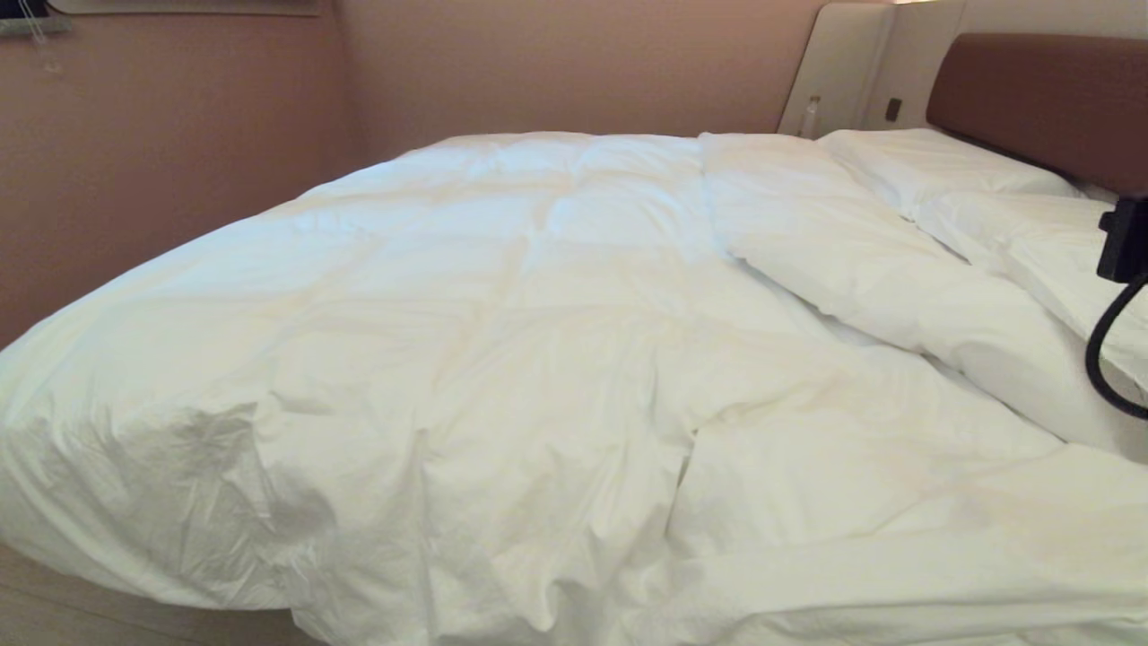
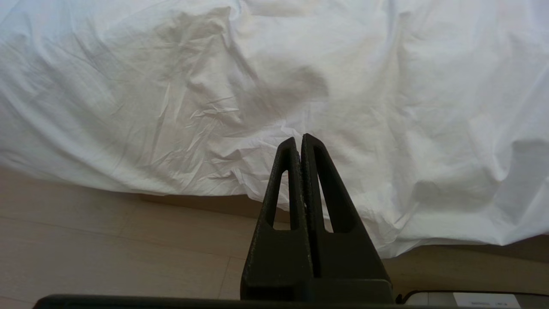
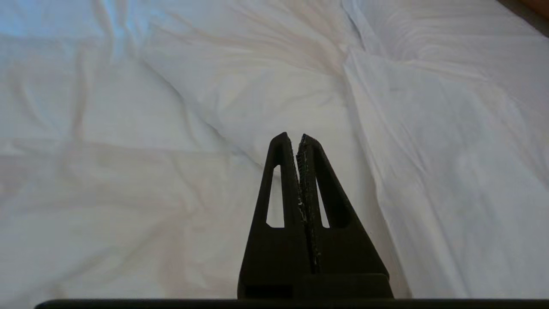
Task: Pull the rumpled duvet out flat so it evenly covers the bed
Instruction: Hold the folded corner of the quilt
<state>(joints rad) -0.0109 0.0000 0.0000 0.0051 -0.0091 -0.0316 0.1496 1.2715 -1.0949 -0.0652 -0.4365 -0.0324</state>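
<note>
Because the duvet (image 1: 502, 359) is puffy, soft and probably light but bulky, it should drag easily yet bunch anywhere it is pinched thinly. It lies over most of the bed (image 1: 1031, 108), with a thick fold ridged on the right near the pillows (image 1: 933, 161); that edge looks the best hold. The right gripper (image 3: 293, 138) hangs above it pressed shut on nothing, and the left gripper (image 2: 299, 139), also closed and empty, is parked by the near hanging edge.

Duvet (image 1: 502, 341): white, faint quilted squares, grey creases. Pillows (image 1: 933, 161): white. Headboard (image 1: 1040, 99): brown; panels (image 1: 843, 63) beside it beige. Walls (image 1: 161, 152): dusky pink. Floor (image 2: 107, 244) below left gripper (image 2: 299, 139): pale wood planks. Both grippers, right gripper (image 3: 293, 138) included: matt black.
</note>
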